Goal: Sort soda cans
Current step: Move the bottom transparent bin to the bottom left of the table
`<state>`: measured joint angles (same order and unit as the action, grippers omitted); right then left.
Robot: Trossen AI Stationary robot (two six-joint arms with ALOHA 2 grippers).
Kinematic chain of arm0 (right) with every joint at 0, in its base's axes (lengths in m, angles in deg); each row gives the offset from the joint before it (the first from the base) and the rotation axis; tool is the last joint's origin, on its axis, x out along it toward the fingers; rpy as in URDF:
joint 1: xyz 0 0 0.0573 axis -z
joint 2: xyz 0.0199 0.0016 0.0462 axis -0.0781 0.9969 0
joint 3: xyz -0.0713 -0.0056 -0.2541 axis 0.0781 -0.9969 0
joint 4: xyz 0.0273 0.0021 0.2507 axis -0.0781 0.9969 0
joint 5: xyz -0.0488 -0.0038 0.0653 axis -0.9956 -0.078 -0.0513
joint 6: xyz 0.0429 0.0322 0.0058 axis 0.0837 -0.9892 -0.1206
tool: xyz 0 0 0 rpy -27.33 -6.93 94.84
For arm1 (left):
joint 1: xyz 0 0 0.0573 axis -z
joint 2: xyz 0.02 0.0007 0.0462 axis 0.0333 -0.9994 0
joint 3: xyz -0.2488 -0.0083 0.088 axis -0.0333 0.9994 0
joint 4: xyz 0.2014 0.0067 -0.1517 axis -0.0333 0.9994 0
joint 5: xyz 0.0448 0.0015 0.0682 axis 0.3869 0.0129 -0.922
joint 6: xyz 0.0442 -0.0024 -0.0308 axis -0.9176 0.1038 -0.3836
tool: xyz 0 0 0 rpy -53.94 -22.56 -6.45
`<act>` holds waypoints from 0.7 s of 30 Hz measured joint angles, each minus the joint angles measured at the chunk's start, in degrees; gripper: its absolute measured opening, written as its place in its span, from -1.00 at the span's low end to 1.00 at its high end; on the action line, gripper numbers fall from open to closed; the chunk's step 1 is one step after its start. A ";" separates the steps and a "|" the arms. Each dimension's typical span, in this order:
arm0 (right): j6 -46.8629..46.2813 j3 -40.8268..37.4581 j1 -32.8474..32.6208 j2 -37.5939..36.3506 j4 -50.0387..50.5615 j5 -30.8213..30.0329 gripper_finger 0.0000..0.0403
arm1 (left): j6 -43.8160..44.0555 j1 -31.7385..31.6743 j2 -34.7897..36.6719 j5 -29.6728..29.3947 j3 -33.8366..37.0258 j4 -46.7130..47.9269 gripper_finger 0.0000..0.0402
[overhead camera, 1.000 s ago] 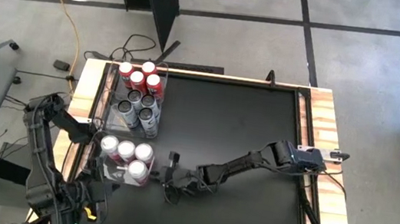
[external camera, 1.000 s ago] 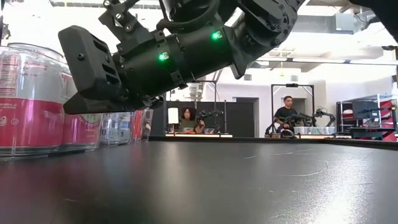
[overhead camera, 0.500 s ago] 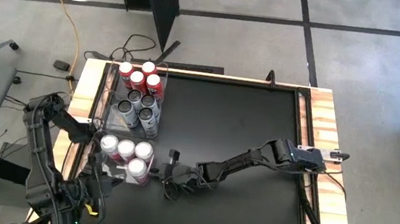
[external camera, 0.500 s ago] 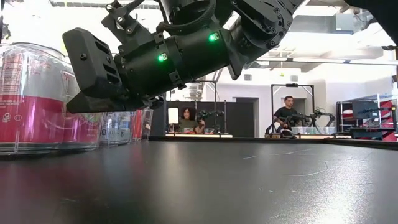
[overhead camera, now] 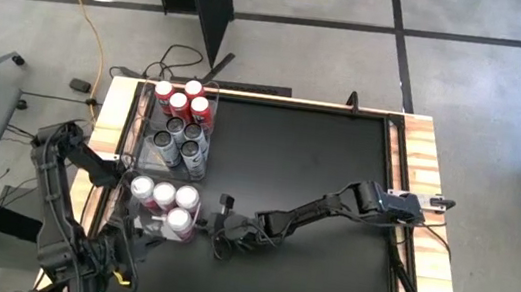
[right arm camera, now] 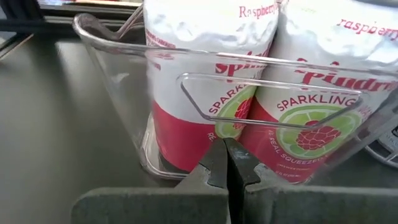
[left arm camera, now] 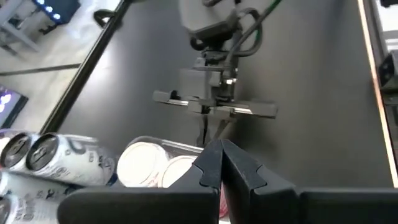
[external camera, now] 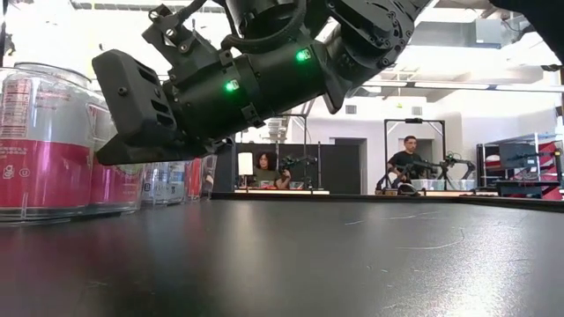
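Black tabletop (overhead camera: 317, 174), wood-edged. Three clear tubs along its left edge: far tub (overhead camera: 186, 99) holds red soda cans (overhead camera: 178, 103), middle tub (overhead camera: 178, 145) dark cans (overhead camera: 184, 136), near tub (right arm camera: 186, 118) white-and-red cans (right arm camera: 199, 74) reading "Raspberry", "SPARKLING". Right gripper (overhead camera: 221, 230) clenched, empty, just beside near tub. Left gripper (left arm camera: 222, 163) clenched, empty, hovering over near tub.

right gripper (overhead camera: 219, 229) low, closed (left gripper (left arm camera: 222, 163) closed too).
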<state>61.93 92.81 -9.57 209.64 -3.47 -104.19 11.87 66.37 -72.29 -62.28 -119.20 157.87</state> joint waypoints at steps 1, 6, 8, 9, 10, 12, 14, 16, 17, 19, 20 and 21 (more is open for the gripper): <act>0.53 0.00 -0.07 0.00 0.22 0.26 -0.97 | -1.06 0.01 0.19 0.00 0.75 -1.50 -1.00; 2.12 0.00 -0.41 0.00 0.59 1.03 -0.97 | -9.81 -0.03 4.55 -0.02 8.13 -17.31 -1.00; 2.24 0.00 -0.40 0.00 0.59 2.24 -0.97 | -14.60 -0.40 7.00 0.09 12.41 -25.27 -1.00; 2.35 0.00 -0.38 0.00 0.57 3.19 -0.97 | -16.76 -0.64 8.34 0.53 14.59 -28.84 -1.00; 2.62 0.00 -0.34 -0.02 0.59 4.14 -0.97 | -18.77 -0.93 9.83 0.94 16.98 -32.36 -1.00; 3.20 0.00 -0.31 -0.05 0.82 5.44 -0.97 | -21.45 -1.54 13.07 1.56 21.58 -37.95 -1.00; 3.84 0.00 -0.33 -0.07 1.04 6.58 -0.97 | -22.60 -2.01 16.49 1.74 25.73 -40.74 -1.00; 4.22 0.00 -0.59 -0.07 1.16 8.09 -0.97 | -22.74 -2.14 20.20 1.66 28.97 -42.05 -1.00; 4.22 0.00 -0.59 -0.07 1.17 8.26 -0.97 | -22.74 -2.12 22.08 1.41 30.30 -42.19 -1.00; 3.64 0.00 -0.59 -0.07 1.22 8.17 -0.97 | -23.35 -2.12 25.39 0.51 32.37 -43.05 -1.00; 2.75 0.00 -0.45 -0.07 1.20 7.76 -0.97 | -23.84 -2.12 26.77 0.10 33.21 -43.26 -1.00; 1.82 0.00 -0.24 -0.07 1.17 7.17 -0.97 | -24.56 -2.12 27.92 -0.26 33.76 -43.27 -1.00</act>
<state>63.75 92.81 -9.81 209.57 -2.31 -97.02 -12.69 64.25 -44.37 -62.54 -85.44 114.59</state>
